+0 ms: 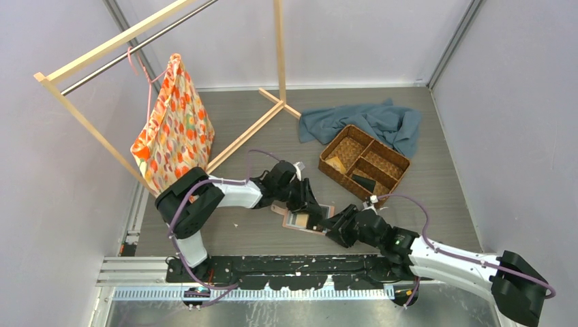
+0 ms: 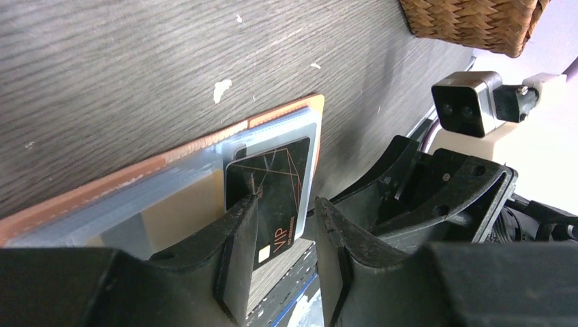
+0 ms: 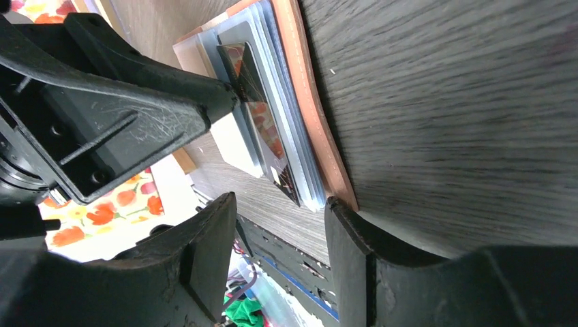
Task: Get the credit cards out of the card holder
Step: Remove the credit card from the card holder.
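The card holder [image 1: 300,219] lies open on the table between my two grippers, its salmon-pink edge [image 2: 204,139] up and clear slots inside. A black VIP credit card [image 2: 272,191] sticks partly out of a slot, beside a tan-gold card [image 2: 177,211]. My left gripper [image 2: 286,204] is open; one fingertip [image 2: 249,201] rests on the black card, whose free edge lies in the gap between the fingers. My right gripper [image 3: 279,201] is open, one finger [image 3: 344,238] at the holder's [image 3: 307,102] near corner. The black card [image 3: 262,129] also shows in the right wrist view.
A brown woven basket [image 1: 364,162] stands behind the holder, with a tan card [image 1: 335,163] and a dark item [image 1: 363,181] in it. A blue-grey cloth [image 1: 371,119] lies behind it. A wooden rack with a patterned bag [image 1: 174,129] is at the left.
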`<act>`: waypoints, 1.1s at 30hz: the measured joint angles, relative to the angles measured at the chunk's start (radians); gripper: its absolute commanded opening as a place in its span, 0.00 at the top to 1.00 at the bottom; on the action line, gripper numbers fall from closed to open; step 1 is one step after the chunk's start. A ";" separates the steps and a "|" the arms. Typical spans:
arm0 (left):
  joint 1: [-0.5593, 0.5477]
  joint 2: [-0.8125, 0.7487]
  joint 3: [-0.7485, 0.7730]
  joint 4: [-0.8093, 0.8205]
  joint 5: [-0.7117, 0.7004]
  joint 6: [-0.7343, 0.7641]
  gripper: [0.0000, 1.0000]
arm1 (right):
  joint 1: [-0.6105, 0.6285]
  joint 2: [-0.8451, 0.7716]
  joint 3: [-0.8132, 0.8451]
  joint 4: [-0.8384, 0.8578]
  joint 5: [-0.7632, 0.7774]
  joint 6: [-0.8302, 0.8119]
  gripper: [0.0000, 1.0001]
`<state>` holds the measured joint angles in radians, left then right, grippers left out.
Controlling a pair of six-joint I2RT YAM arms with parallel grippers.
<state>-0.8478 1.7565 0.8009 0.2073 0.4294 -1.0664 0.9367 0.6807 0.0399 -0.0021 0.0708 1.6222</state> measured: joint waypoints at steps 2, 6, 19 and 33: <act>-0.001 -0.001 -0.010 0.011 0.006 -0.004 0.62 | 0.002 0.018 -0.004 0.031 0.003 0.008 0.44; -0.003 -0.003 -0.020 0.026 0.014 -0.008 0.62 | 0.004 0.043 -0.005 0.068 0.003 0.017 0.44; -0.010 -0.005 -0.020 0.022 0.022 -0.008 0.62 | 0.023 -0.096 0.000 -0.093 0.043 0.058 0.43; -0.007 -0.015 0.182 -0.187 0.024 0.115 0.62 | 0.085 0.048 0.001 0.066 0.092 0.077 0.42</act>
<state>-0.8551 1.7416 0.9829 0.0200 0.4530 -0.9512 1.0218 0.7284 0.0410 0.0639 0.1631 1.6989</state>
